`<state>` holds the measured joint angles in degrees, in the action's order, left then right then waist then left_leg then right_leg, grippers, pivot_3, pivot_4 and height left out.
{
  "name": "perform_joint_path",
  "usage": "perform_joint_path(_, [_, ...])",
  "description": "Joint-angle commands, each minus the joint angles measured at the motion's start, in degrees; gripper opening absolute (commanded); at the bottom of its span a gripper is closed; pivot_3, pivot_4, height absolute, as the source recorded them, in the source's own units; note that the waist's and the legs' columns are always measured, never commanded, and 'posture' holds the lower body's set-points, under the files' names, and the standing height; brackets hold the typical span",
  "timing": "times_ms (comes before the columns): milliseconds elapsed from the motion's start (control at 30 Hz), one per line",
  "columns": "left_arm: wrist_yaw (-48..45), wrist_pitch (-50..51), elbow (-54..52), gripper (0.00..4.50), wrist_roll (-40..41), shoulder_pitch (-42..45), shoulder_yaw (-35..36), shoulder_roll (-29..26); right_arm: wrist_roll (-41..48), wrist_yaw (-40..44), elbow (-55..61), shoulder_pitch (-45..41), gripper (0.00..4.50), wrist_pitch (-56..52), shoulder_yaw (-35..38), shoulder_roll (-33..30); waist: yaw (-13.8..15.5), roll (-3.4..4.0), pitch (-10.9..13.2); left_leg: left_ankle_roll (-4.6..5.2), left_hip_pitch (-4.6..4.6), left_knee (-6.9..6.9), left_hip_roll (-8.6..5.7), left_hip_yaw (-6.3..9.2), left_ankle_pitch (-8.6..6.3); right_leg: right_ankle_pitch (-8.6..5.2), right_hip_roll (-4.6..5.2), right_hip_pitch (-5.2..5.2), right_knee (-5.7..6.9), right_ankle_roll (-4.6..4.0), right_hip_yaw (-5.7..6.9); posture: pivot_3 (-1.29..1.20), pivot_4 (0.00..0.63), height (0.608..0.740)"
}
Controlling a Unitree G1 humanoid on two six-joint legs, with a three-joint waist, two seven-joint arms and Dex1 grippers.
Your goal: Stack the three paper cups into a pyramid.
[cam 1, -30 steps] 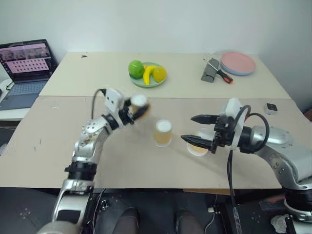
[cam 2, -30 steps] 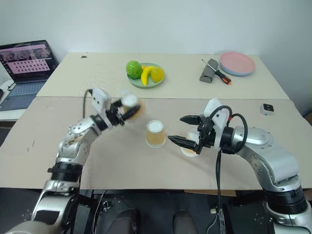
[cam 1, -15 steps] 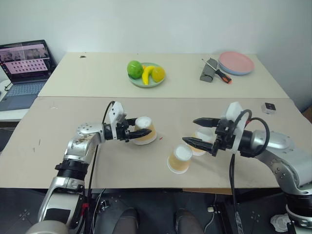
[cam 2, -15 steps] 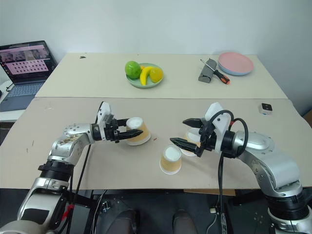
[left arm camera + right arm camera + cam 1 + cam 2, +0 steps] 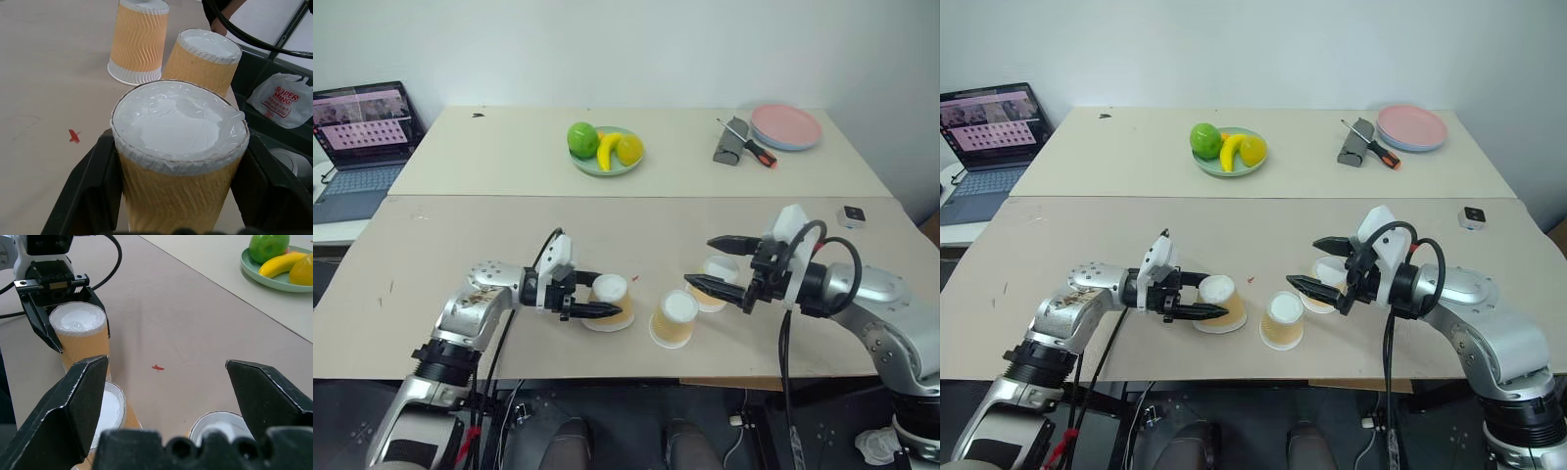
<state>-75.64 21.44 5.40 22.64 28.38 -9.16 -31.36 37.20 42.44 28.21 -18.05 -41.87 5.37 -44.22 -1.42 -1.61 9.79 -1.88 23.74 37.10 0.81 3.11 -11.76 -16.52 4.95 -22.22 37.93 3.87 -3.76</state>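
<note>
The left arm reached low across the near part of the tabletop (image 5: 431, 245), its forearm bent toward the right and its wrist lying almost level, so that the left gripper (image 5: 594, 300) pointed sideways to the right. That gripper was clenched on the left cup (image 5: 608, 303), one black finger on the far side and one on the near side; the cup stood upside down with its white base up and its rim at the tabletop. Just to its right stood the middle cup (image 5: 674, 318), also inverted, tilted slightly and close to the near edge. The right cup (image 5: 716, 282) stood a little farther back and to the right, near the middle one. The right arm came in from the right with its elbow out, and the right gripper (image 5: 722, 264) hung above the right cup, pointing left, its fingers spread wide and grasping nothing.
</note>
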Motion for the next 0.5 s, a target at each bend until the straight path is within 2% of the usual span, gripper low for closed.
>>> perform_joint_path(33, [0.08,0.02,-1.62,2.5,0.14,-1.01,-1.5,1.17,0.56,-0.26,1.41,-0.42,4.5,-0.17,2.3,-0.84,0.13,0.0,0.0,0.0,0.0,0.0,0.0,0.0,0.0,0.0,0.0,0.0,0.0,0.0,0.0,0.0,0.15,0.74])
perform_joint_path(500, [-0.59,-1.66,1.59,2.5,-1.05,0.93,-3.67,5.16,1.47,-0.69,3.11,1.15,4.5,-1.75,4.95,-2.45,0.58,0.01,0.0,0.0,-0.01,0.03,-0.02,-0.01,0.0,0.0,0.01,0.02,0.01,0.0,0.0,0.0,0.15,0.74])
